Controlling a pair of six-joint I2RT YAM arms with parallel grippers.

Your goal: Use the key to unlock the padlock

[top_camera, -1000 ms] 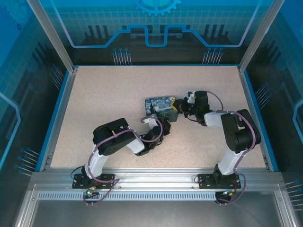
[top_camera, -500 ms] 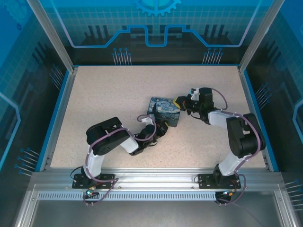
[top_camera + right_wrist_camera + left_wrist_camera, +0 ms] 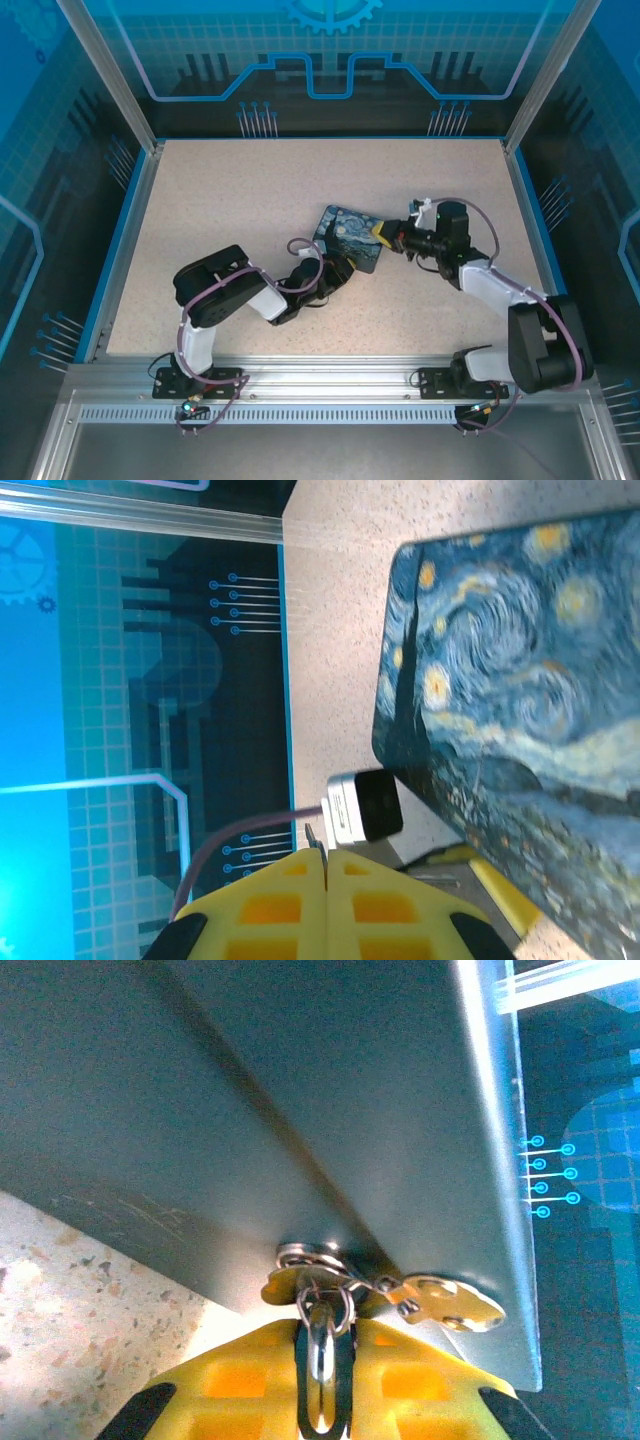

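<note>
The dark night-sky box lies mid-table, its grey side close above my left fingers. My left gripper is shut on a thick silvery loop, the padlock's shackle, at the box's clasp; the blue body is hidden. Small rings and brass plates by that loop are parts of the clasp. From above, the left gripper sits at the box's near edge. My right gripper is shut, with a thin dark key tip poking out between the pads. It hovers at the box's right corner.
The left arm's wrist camera is just ahead of my right fingers. The printed box lid takes up the right of that view. A blue rim and glass walls bound the speckled table.
The box has slid and turned a little to the right. The right arm has stretched out rightward, its gripper staying at the box's corner. The left arm's elbow has dropped towards the near left.
</note>
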